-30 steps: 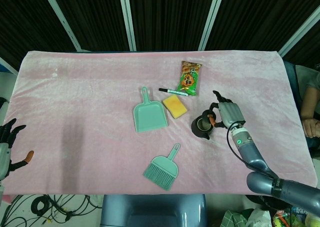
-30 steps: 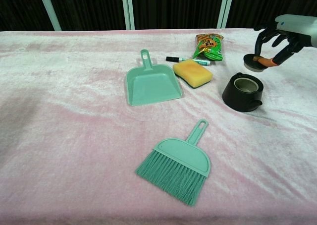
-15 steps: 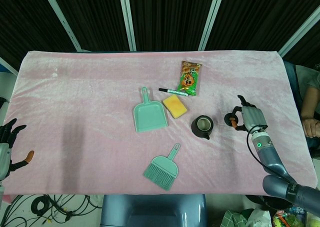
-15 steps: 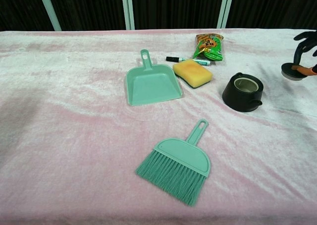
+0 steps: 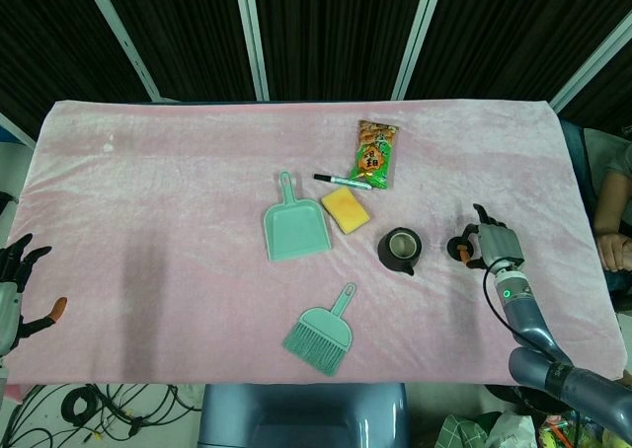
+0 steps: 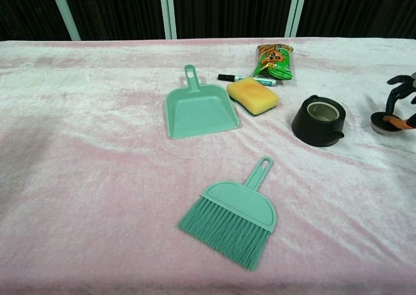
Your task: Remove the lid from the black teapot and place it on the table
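Note:
The black teapot stands right of the table's middle with its top open and its pale inside showing. Its dark round lid is to the right of the pot, low at the pink cloth. My right hand still pinches the lid, the orange-tipped thumb on it and the other fingers arched over it. I cannot tell whether the lid touches the cloth. My left hand hangs off the table's near left corner, fingers spread, holding nothing.
A green dustpan, a yellow sponge, a marker and a snack packet lie left of and behind the teapot. A green brush lies near the front edge. A person's arm shows at the far right.
My right hand has carried the lid from above the teapot rightward and down to the cloth. The teapot and the left hand have not moved.

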Robot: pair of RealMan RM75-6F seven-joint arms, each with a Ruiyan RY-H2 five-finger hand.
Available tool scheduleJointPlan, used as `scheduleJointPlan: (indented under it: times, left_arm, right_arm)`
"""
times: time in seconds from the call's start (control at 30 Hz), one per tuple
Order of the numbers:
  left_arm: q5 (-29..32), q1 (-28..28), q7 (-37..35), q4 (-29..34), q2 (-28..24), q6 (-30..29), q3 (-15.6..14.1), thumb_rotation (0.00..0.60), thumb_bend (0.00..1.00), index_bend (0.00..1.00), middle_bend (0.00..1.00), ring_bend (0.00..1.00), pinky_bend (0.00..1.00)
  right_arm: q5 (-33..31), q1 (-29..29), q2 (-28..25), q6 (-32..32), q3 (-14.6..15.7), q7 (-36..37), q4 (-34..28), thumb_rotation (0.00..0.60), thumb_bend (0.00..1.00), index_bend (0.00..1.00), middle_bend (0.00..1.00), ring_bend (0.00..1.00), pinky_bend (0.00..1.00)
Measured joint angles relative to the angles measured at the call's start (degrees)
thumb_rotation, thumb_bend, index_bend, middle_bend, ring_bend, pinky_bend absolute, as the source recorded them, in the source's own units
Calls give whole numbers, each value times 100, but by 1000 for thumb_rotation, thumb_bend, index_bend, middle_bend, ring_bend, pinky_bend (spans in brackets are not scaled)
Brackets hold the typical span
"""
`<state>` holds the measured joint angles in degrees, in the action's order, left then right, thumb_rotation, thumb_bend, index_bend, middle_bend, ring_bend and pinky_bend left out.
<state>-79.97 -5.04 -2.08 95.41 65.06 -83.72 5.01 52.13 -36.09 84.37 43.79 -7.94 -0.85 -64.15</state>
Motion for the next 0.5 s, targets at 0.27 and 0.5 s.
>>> scheduleJointPlan:
  times: [0.27, 0.5]
  left_arm:
    - [14, -1, -2, 9, -7, 8, 5, 600, 298, 172, 17, 0, 0]
    - [33, -1, 37, 16, -4, 13, 5, 600, 298, 173, 17, 0, 0]
  right_arm:
    - [53, 7, -13, -199, -3, -51, 54, 600, 97, 47, 0, 99, 165]
    - [-90, -17, -302, -155, -142, -197, -377, 600, 76, 0, 0, 91, 165]
